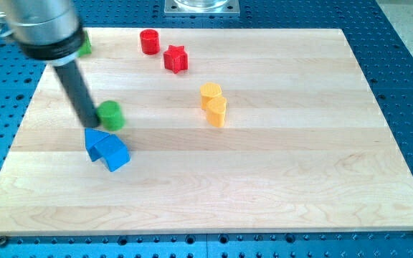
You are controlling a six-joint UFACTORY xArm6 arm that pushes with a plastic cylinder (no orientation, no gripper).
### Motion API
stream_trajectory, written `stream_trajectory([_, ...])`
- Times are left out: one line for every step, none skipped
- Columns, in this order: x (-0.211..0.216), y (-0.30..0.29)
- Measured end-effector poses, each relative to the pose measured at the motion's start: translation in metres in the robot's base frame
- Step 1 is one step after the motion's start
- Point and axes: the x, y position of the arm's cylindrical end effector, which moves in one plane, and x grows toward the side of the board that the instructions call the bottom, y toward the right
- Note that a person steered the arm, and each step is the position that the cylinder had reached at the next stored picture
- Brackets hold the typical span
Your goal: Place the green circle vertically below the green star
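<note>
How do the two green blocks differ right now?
The green circle shows in full, mid-board on the view's left; the other green block is mostly hidden behind the arm near the top-left corner, so its shape can't be made out. My tip is right at the circle's left side, far from the other block. Both are the same green.

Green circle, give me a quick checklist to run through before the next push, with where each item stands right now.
1. My tip at the green circle, on its left side in the view: ok.
2. Green star in sight: not ok, mostly hidden behind the arm.
3. Circle below the star: ok, though offset to the view's right.
4. Blue blocks apart from the circle: ok, but close beneath it.
5. Red and yellow blocks out of the path: ok.
</note>
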Motion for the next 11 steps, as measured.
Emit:
stream_trajectory([0.002,0.060])
stream_trajectory([0.016,0.082])
stream_trajectory([0.039,0.086])
stream_trajectory([0.045,0.119])
stream_trajectory([0.004,0.138])
stream_trajectory([-0.045,0.082])
stream_trajectory([-0.074,0.014])
stream_trajectory([-0.036,0.067])
stream_trajectory([-0.027,0.037])
stream_trajectory([-0.063,-0.025])
stream_trajectory([-0.077,-0.048])
